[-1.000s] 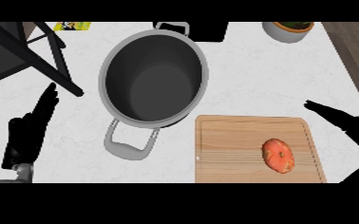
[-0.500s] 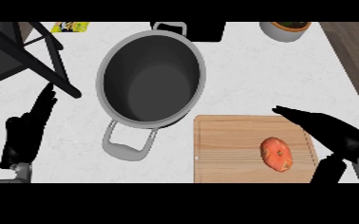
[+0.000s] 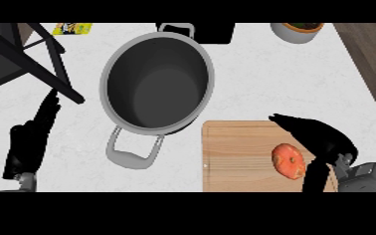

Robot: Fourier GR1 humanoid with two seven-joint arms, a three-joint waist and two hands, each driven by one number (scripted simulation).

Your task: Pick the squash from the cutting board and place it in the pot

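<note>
The left hand [image 3: 31,139] rests open at the left edge, and the pot [image 3: 158,82] sits empty beside the cutting board [image 3: 235,159]. On the board's right lies the squash [image 3: 289,161], ungrasped. The right hand [image 3: 320,137] has swung in beside it, fingers spread, so the grasp looks imminent

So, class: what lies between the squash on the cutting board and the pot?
In the head view, only bare wood of the cutting board and a narrow strip of white counter separate the squash from the pot.

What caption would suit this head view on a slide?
Right hand open beside the squash on the cutting board; pot waits, left hand resting.
</note>
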